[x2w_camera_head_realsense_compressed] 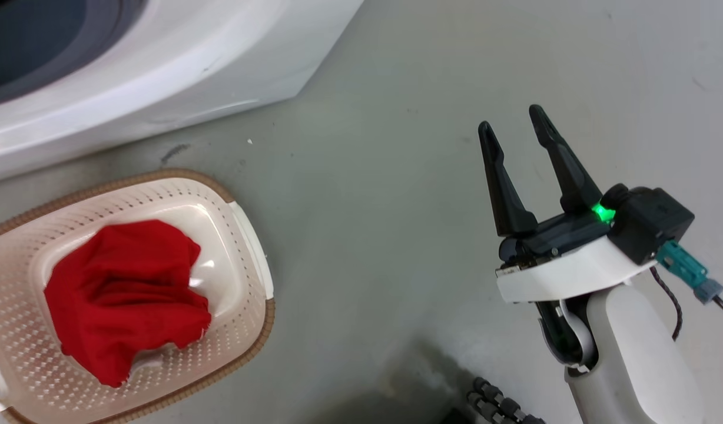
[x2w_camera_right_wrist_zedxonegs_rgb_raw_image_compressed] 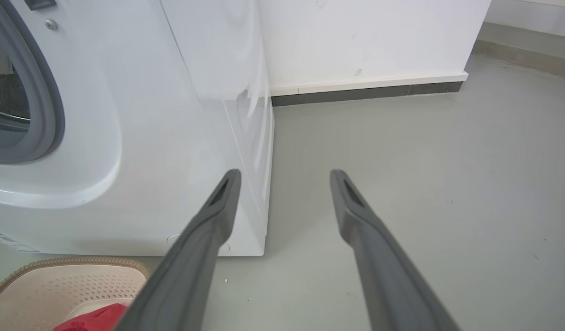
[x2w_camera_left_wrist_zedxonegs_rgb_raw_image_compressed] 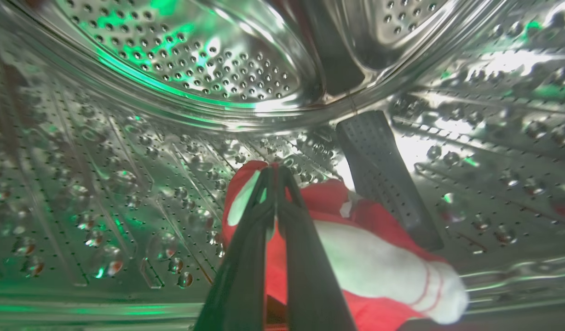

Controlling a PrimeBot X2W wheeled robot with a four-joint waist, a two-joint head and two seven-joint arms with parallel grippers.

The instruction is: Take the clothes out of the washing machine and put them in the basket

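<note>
The fingers of the left gripper (x2w_camera_left_wrist_zedxonegs_rgb_raw_image_compressed: 273,171) are pressed together over the striped garment (x2w_camera_left_wrist_zedxonegs_rgb_raw_image_compressed: 379,266), which lies beneath and right of them in the washing machine drum (x2w_camera_left_wrist_zedxonegs_rgb_raw_image_compressed: 209,69). Pinched fabric cannot be confirmed, so withdrawal should be slow. The fingers of the right gripper (x2w_camera_head_realsense_compressed: 510,118) are spread.

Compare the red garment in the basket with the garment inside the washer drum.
The basket garment is plain red; the drum garment has white panels and thin red stripes. The basket garment lies loose and untouched; the drum garment is pinched by the closed left end effector. Both are crumpled bright red fabric.
</note>
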